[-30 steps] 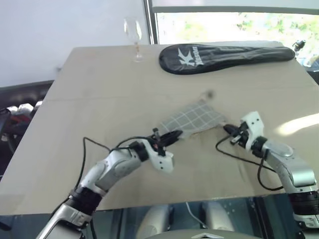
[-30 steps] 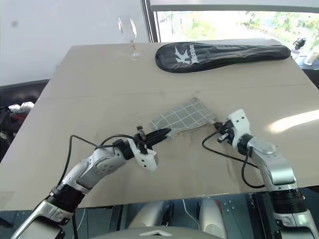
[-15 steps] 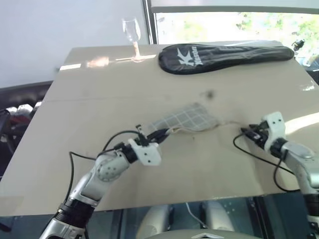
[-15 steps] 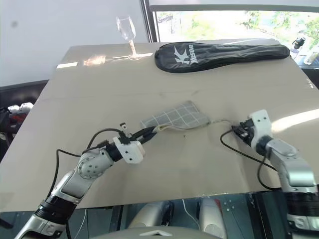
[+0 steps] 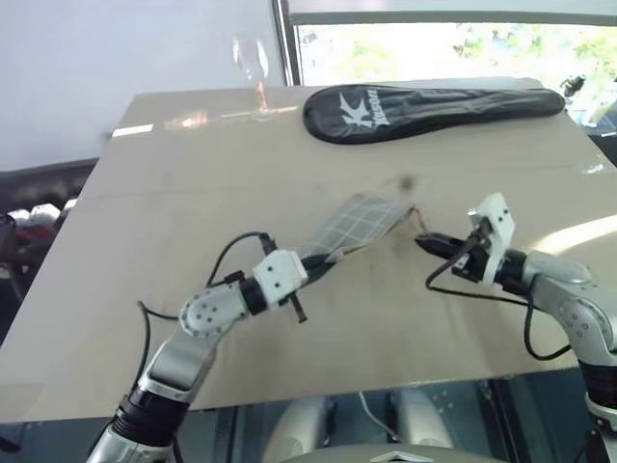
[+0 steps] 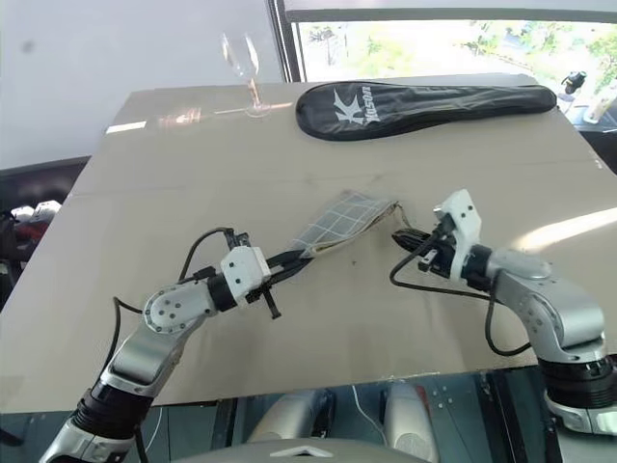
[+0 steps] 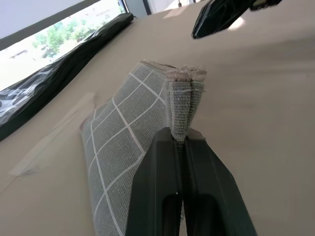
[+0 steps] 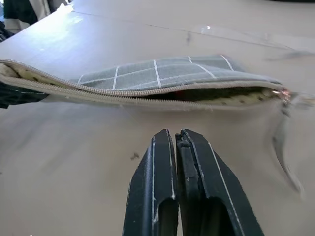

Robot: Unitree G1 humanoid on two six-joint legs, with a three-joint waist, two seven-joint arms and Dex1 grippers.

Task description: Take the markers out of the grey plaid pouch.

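On table (image 5: 193,174) — left gripper (image 7: 180,140) clamps grey plaid pouch (image 5: 352,220) end; right gripper (image 8: 178,140) clenched, empty.

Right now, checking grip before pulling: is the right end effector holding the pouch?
No: the right end effector is shut short of the grey plaid pouch.

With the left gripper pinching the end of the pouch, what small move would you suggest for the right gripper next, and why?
Probably open the right gripper and ease it into the pouch's mouth. The left gripper clamps one end of the grey plaid pouch, the zip gapes showing something red inside, and the right gripper, shut, sits just short of it.
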